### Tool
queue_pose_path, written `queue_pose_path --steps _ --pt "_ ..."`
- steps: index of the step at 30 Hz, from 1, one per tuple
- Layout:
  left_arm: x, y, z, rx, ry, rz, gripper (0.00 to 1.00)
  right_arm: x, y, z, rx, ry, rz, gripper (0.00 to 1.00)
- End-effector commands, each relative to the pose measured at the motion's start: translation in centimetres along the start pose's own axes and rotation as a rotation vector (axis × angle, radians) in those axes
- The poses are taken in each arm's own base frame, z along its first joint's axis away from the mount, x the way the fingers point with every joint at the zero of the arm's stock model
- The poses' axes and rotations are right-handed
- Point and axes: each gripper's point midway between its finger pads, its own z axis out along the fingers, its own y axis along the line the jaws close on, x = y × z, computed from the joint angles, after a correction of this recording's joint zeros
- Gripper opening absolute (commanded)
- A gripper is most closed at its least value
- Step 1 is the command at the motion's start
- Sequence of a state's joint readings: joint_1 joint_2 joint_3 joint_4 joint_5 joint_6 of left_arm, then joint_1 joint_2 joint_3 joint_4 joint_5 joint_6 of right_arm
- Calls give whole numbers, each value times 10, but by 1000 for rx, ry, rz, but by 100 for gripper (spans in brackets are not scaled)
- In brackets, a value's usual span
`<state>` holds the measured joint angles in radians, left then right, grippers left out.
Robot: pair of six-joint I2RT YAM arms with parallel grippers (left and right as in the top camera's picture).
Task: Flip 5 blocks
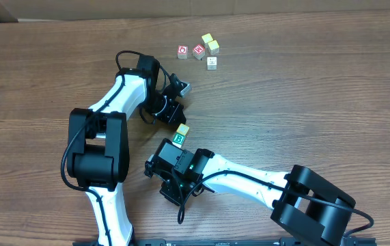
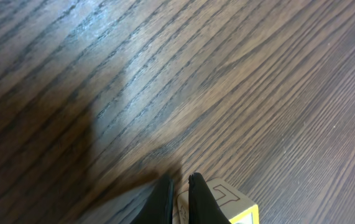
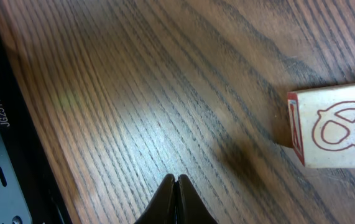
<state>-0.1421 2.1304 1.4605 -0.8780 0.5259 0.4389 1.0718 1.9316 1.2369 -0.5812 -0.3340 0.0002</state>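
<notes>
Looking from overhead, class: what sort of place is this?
Probably a robotics lab bench: a left arm and a right arm at a wood-grain table, with small letter cubes set out for handling.

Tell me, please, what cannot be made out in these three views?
- Overhead: fingertips of the left gripper and right gripper merge with their own dark wrists.
- Left wrist: the bottom edge cuts off the yellow-faced block; its letter is partial.
- Right wrist: the right edge cuts off the red-outlined block.
- Overhead: print on the far pale blocks is too small.
</notes>
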Motion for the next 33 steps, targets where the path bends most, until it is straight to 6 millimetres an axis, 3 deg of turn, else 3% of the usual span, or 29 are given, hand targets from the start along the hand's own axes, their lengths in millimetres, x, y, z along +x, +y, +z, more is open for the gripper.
queue_pose_path --steps 1,5,7,9,12,20,28,33 --pt "-7 -7 -2 39 -27 41 4 -16 -5 -21 -2 -60 18 4" --pt "-8 -8 -3 42 -29 41 4 -55 -9 -89 -31 -265 38 4" --pt "-8 -8 -3 43 -29 41 4 -61 -16 -120 -18 -328 54 4" --pt "-7 -7 -3 39 -27 41 4 -57 -22 -132 -6 -335 75 4" --pt "-3 -7 -2 37 -11 41 4 -42 -33 -126 9 -280 113 4" --pt "-2 -5 -2 24 -3 58 4 -15 -38 -99 4 -226 132 4" --pt "-33 3 -4 -1 -124 75 5 1 -35 -66 -36 -263 185 4" --pt "-35 1 -5 10 -134 51 12 11 -43 -58 0 -255 198 4"
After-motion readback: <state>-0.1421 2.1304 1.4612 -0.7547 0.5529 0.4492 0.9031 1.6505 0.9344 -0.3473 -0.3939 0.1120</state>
